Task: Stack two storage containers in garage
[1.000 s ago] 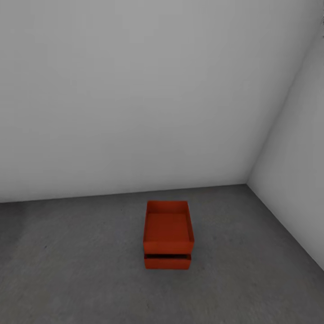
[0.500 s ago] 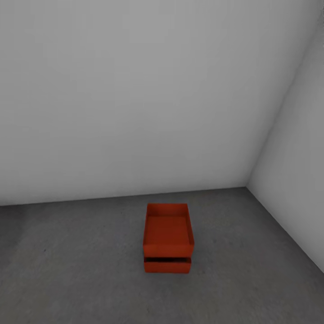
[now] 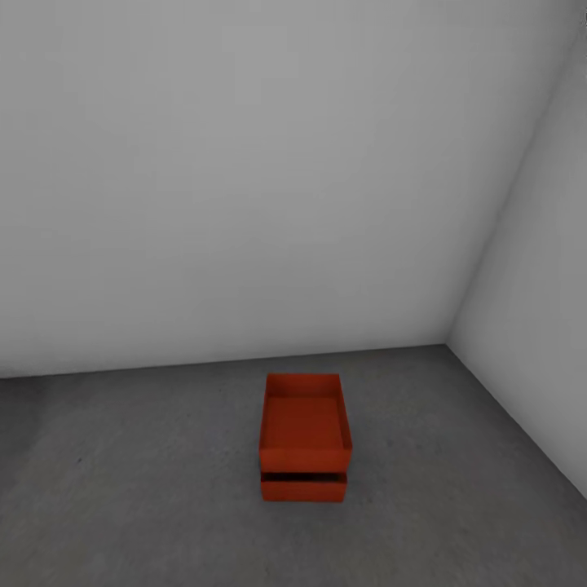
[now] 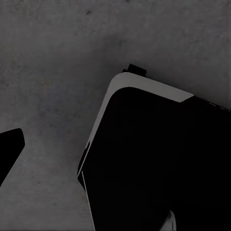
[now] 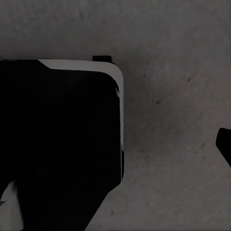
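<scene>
Your two storage containers [image 3: 304, 436] sit stacked on the floor [image 3: 147, 481] at lower centre, long axes pointing away toward the back wall [image 3: 244, 179]. Both your grippers look open, and away from the stack.

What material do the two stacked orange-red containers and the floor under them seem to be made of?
Upper container and lower container: probably matte plastic; thin straight walls, uniform colour, no gloss.
Floor: looks like rough concrete; mottled dark grey, unpolished.
</scene>
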Robot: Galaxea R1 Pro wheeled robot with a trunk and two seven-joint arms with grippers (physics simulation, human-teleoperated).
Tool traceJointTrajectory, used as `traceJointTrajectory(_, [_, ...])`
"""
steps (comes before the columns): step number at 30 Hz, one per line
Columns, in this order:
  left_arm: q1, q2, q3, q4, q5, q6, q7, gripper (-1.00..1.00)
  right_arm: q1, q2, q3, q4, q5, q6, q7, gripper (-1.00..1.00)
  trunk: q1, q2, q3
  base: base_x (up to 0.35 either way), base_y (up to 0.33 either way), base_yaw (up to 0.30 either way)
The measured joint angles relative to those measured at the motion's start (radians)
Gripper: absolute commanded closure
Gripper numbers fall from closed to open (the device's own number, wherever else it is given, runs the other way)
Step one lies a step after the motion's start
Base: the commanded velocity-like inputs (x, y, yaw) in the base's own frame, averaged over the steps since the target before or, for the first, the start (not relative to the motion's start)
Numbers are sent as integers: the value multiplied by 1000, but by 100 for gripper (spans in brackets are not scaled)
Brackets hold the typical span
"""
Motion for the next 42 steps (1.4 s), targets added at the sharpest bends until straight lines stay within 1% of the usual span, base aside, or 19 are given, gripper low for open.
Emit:
traceJointTrajectory(28, [2, 0, 0, 0, 0, -2, 1, -100, 2, -4, 0, 0, -1, -2, 3, -100, 0, 0, 44, 0, 0, 0])
traceJointTrajectory(42, [2, 0, 0, 0, 0, -2, 1, -100, 2, 3, 0, 0, 0, -2, 3, -100, 0, 0, 66, 0, 0, 0])
